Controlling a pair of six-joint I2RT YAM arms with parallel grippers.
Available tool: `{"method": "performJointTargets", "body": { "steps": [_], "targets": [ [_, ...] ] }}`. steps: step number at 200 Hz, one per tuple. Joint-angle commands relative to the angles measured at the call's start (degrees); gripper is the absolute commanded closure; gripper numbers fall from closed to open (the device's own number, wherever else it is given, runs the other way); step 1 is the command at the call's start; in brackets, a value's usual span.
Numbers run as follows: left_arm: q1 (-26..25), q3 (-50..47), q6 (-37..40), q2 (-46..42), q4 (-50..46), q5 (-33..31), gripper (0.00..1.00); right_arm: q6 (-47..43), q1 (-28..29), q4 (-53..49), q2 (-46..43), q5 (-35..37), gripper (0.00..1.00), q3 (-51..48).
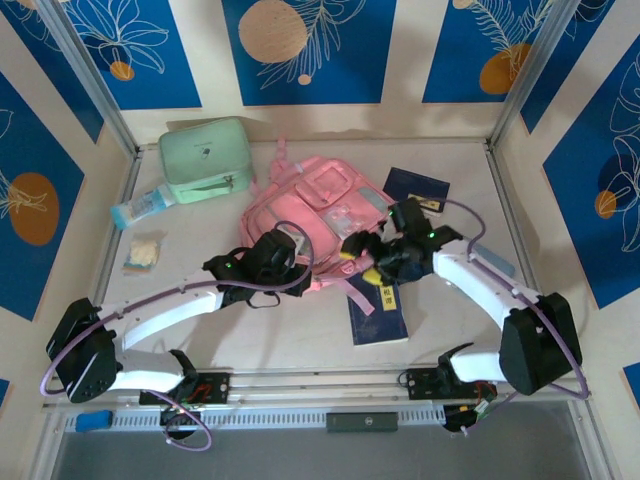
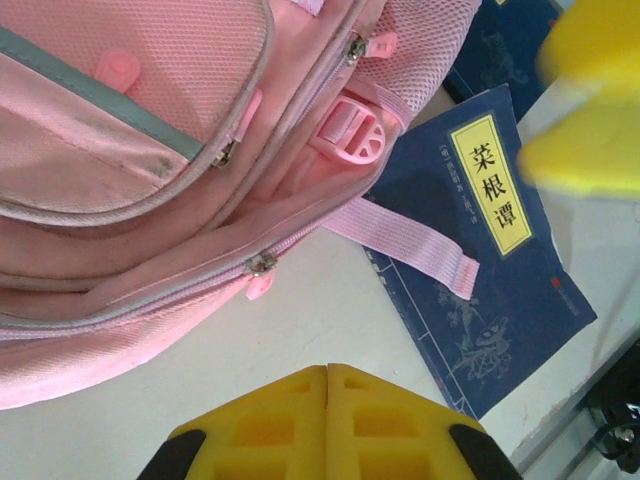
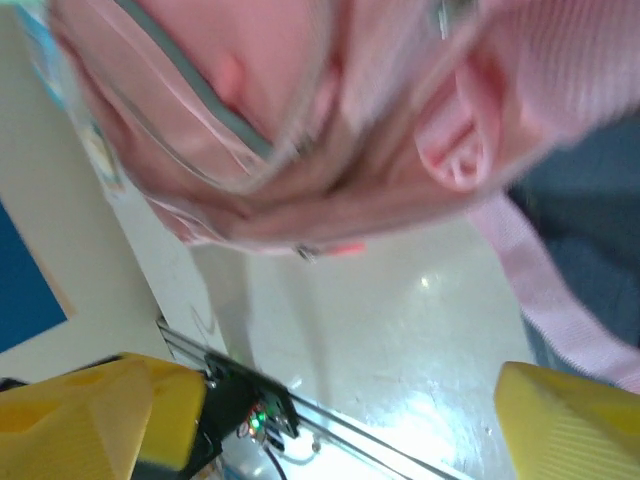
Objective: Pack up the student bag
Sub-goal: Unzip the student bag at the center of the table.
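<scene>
The student bag (image 1: pixel 318 212), a soft pink backpack, lies flat in the middle of the table with its zipped pockets up. My left gripper (image 1: pixel 296 268) is at the bag's near left edge. In the left wrist view its yellow fingers (image 2: pixel 327 378) are pressed together over bare table, holding nothing, just short of the bag's zip (image 2: pixel 262 264). My right gripper (image 1: pixel 362 264) hovers at the bag's near right corner. Its yellow fingers (image 3: pixel 80 420) stand far apart with nothing between them, above the table below the bag's edge (image 3: pixel 300 215). A pink strap (image 2: pixel 400 232) lies across a blue book.
A blue book with a yellow label (image 1: pixel 378 315) lies near the bag's front right corner. A second dark blue book (image 1: pixel 415 185) is at the back right. A mint green zip case (image 1: pixel 205 158), a water bottle (image 1: pixel 140 208) and a small packet (image 1: pixel 143 252) sit to the left.
</scene>
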Motion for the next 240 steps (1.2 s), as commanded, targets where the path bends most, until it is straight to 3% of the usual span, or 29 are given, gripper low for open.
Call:
{"method": "performJointTargets", "body": {
  "steps": [1,11,22,40,69,134,172,206,240],
  "targets": [
    [-0.9,-1.3,-3.0,0.4,0.0,1.2,1.00,9.1,2.3,6.2,2.6,2.2,0.16,-3.2],
    [-1.8,-1.8,-5.1,0.9,0.8,0.4,1.00,10.7,3.4,8.3,4.0,2.6,0.20,-3.3],
    [-3.2,-2.4,-7.3,1.9,2.0,-0.6,0.91,12.7,5.0,10.4,5.5,3.8,0.23,-3.4],
    [-5.3,-3.2,-9.3,3.3,4.0,-3.5,0.86,15.4,5.6,13.6,8.5,4.2,0.26,-3.3],
    [-6.1,-4.6,-10.2,4.2,5.3,-7.5,0.84,17.2,5.6,16.2,14.0,4.3,0.31,-0.6],
    [-6.1,-8.4,-10.0,2.9,8.0,-9.0,0.75,19.8,6.4,21.0,20.7,4.7,0.56,1.6],
    [-6.1,-8.8,-6.9,4.9,14.0,-6.7,0.66,21.9,6.8,21.1,19.1,4.0,0.84,1.8],
    [-6.1,-7.2,-8.2,7.6,14.2,-10.1,0.61,23.0,7.7,20.5,15.4,3.7,0.92,1.7],
    [-6.7,-7.5,-12.3,9.0,15.5,-13.4,0.58,23.1,8.1,19.0,13.2,4.4,0.93,1.9]
  ]
}}
